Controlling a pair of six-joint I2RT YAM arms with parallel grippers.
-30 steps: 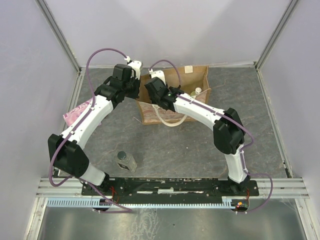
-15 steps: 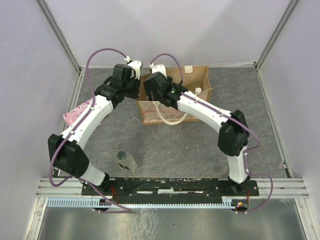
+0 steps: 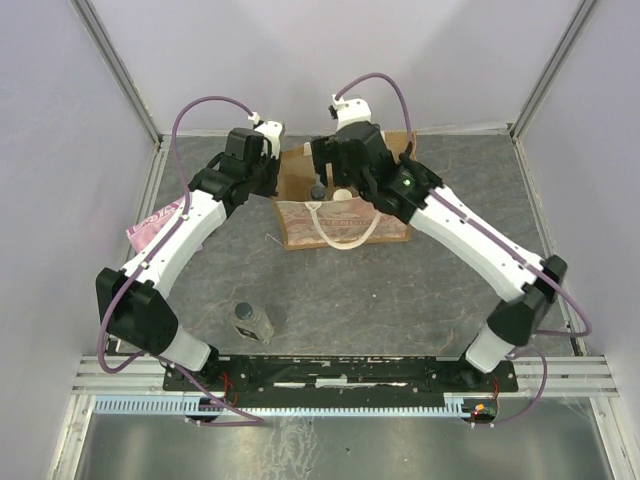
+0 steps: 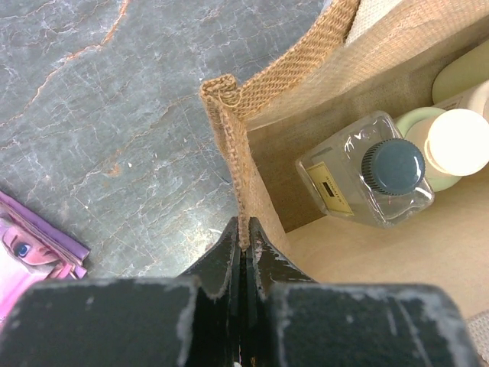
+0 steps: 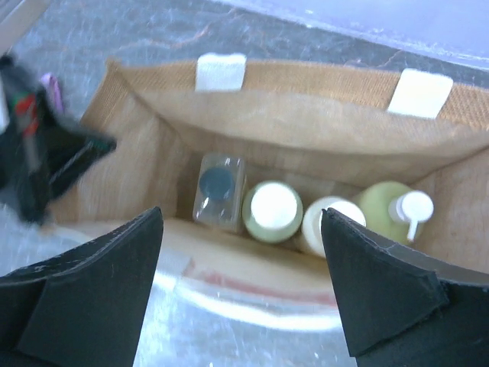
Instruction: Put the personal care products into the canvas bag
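The canvas bag stands upright at the back of the table, its mouth open. My left gripper is shut on the rim of the bag's left wall. My right gripper hovers open above the bag, holding nothing. Inside the bag, in a row, stand a clear bottle with a black cap, two pale yellow bottles with white tops and a pump bottle. Another clear black-capped bottle stands on the table near the left arm's base.
A flat pink packet lies at the left edge of the table, beside the left arm. Frame posts and grey walls enclose the table on three sides. The bag's cream rope handle hangs down its front.
My right gripper has opened and lifted up and back from inside the bag's left part to above its mouth. The left gripper and the bag stay as they were.
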